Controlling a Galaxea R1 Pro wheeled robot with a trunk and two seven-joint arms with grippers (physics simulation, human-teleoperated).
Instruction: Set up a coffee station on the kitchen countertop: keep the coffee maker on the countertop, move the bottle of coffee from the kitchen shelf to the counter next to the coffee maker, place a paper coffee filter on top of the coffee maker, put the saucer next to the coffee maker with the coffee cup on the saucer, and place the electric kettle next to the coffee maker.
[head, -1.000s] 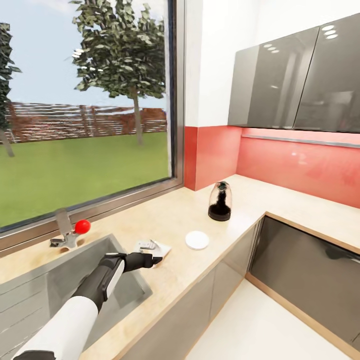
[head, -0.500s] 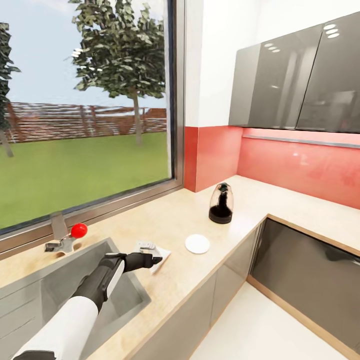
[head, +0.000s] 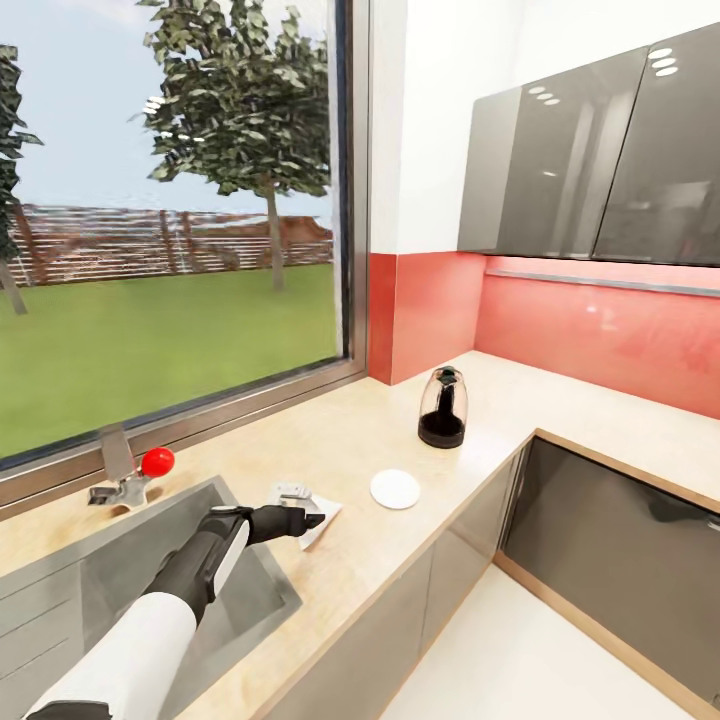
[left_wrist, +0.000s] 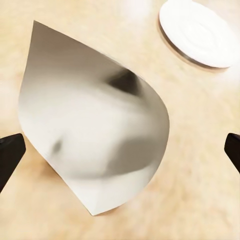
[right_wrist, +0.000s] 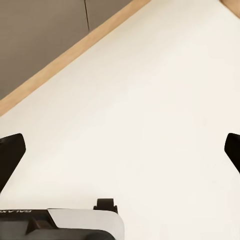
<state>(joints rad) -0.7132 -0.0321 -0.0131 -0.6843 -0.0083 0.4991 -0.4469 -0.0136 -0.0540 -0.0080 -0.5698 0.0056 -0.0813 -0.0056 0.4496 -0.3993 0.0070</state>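
Left end effector (left_wrist: 120, 150) spread, one paper coffee filter (left_wrist: 92, 132), one saucer (left_wrist: 197, 31)

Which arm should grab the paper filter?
Left. The left gripper hangs open right over the paper coffee filter on the countertop; the right gripper points at bare floor.

- A steel sink basin (head: 120, 570) set under a wide window (head: 170, 230) overlooking lawn and trees.
- A silver faucet with a red knob (head: 157, 461) behind the basin.
- Glossy grey wall cabinets (head: 600, 160) above a red backsplash (head: 590, 330).
- Pale floor (right_wrist: 150, 125).
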